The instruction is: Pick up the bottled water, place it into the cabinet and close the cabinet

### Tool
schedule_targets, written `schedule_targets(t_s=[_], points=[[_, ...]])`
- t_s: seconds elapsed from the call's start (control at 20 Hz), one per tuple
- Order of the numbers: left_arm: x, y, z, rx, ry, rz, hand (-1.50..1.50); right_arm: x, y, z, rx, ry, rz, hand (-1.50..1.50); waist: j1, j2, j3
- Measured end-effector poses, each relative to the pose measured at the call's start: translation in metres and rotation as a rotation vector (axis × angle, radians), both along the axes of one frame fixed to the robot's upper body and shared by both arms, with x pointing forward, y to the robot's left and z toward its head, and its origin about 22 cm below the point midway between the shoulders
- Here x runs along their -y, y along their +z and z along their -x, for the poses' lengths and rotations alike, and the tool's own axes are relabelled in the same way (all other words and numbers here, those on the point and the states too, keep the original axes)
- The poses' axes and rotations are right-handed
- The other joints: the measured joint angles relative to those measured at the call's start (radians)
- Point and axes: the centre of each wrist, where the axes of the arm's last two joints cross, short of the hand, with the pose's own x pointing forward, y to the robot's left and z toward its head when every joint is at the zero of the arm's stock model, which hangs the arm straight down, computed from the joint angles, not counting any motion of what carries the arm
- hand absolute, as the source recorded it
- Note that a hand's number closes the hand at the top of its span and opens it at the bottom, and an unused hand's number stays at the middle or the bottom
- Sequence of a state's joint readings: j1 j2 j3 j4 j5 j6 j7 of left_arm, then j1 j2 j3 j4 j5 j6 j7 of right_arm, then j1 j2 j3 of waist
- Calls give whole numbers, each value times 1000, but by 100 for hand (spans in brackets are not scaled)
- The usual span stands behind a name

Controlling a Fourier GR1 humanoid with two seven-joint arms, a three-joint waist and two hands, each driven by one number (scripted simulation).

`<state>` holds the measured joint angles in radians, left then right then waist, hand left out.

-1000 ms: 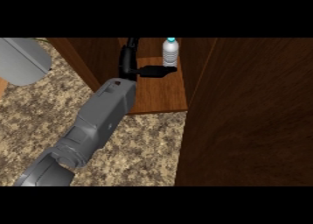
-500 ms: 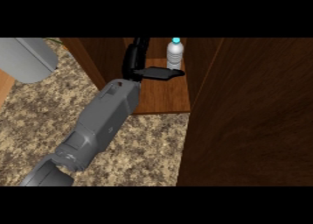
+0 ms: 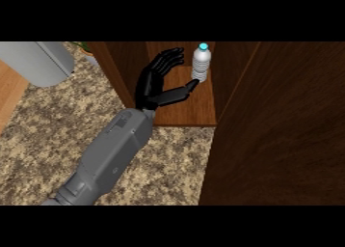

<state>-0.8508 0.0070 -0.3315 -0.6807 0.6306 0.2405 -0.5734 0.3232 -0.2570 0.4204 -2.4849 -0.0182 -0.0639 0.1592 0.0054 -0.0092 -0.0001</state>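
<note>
The tabletop [image 3: 47,144] is speckled brown and beige stone and fills the lower left of the head view. To its right stands the cabinet [image 3: 289,135], dark brown wood, whose open door [image 3: 275,144] rises as a broad panel along the right side of the view. Between that door and the cabinet's left wall [image 3: 115,67] lies the cabinet's shelf floor [image 3: 186,108], a lighter reddish wood that meets the tabletop's far edge.

A grey rounded appliance [image 3: 36,60] sits at the tabletop's far left corner, with a strip of pale wooden floor [image 3: 1,101] showing beyond the left edge.

One grey forearm [image 3: 104,164] comes up from the lower edge and crosses the tabletop diagonally toward the cabinet. Which arm it is cannot be told from this view alone. Its black hand [image 3: 157,84] is over the shelf floor, fingers [image 3: 168,58] close together and curved over to the right, thumb [image 3: 182,90] stretched out to the right, holding nothing.

The bottled water [image 3: 201,62] stands upright inside the cabinet, toward the back of the shelf floor, clear with a light blue cap. The thumb's tip lies just beside the bottle's base; whether they touch is unclear.
</note>
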Motion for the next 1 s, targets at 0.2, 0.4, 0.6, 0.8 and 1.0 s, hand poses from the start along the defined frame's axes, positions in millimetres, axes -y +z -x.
schedule_targets(t_s=[0.2, 0.4, 0.6, 0.8, 1.0], points=[[-12, -12, 25, -20, -13, 15, 150, -1, 1, -2, 3, 40, 50, 150, 11, -3, 0], [-28, -20, 53, -31, -20, 6, 150, -3, 3, -2, -26, 111, 136, 150, 20, -4, 0], [-52, -28, 85, -35, -12, 4, 150, -9, 4, 0, -74, 190, 192, 150, 20, -2, 0], [-74, -25, 118, -31, 15, 6, 150, -22, 6, 4, -126, 258, 179, 150, 15, 0, 0], [-98, -16, 146, -21, 39, 5, 150, -35, 10, 4, -156, 301, 157, 150, 11, 2, -1]])
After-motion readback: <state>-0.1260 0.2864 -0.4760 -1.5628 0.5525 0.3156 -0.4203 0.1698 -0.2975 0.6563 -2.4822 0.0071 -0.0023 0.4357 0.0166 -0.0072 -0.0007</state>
